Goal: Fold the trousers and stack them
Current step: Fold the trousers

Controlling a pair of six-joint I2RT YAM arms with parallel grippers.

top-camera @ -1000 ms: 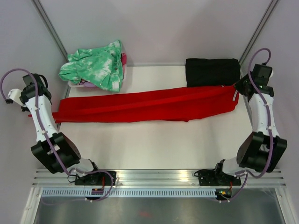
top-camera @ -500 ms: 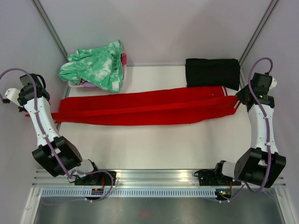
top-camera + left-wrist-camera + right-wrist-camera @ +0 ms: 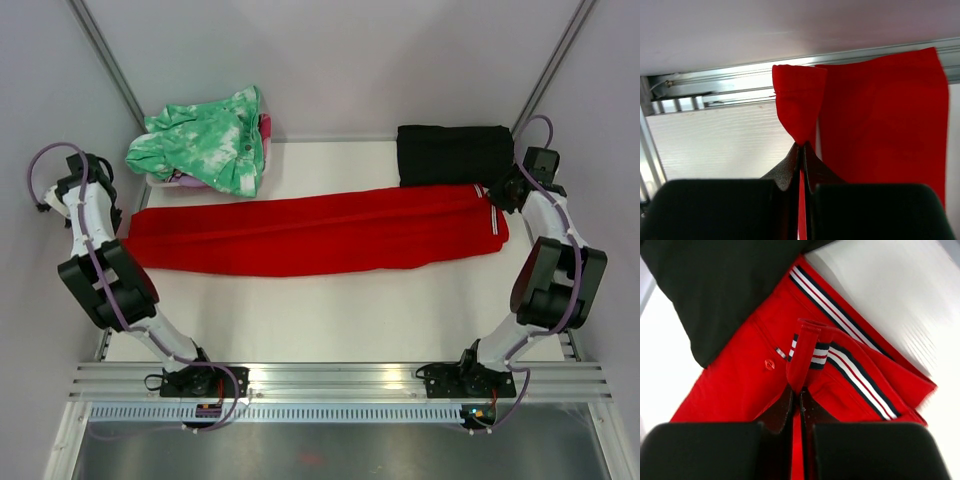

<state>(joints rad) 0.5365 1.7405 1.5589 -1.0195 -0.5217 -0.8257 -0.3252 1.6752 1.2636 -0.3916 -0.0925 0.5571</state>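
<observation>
The trousers (image 3: 320, 232) are stretched out across the far half of the desk (image 3: 330, 310), with one part held up between the two pincers and the rest lying on the desk. Their legs are running towards the left arm and their waistband (image 3: 840, 360) is pointing towards the right arm. Each end is sitting right at a pincer.

The left pincer (image 3: 802, 147) is gripping the hem end. Its two fingers are pressed together with almost no gap, and they are pinching a thin fold of red cloth. One leg cuff (image 3: 797, 107) is rising from the tips in a small peak. The other leg is lying flat just beside it on the right.

The right pincer (image 3: 799, 392) is likewise pressed shut, and it is nipping a raised fold of the waistband. The white, dark and red striped trim is curling over that fold just beyond the fingertips.

A black folded cloth (image 3: 455, 153) is resting at the far right of the desk, touching the upper edge of the trousers near the waist. A green-and-white mottled garment (image 3: 205, 140) is sitting in a heap at the far left, close to the legs.
</observation>
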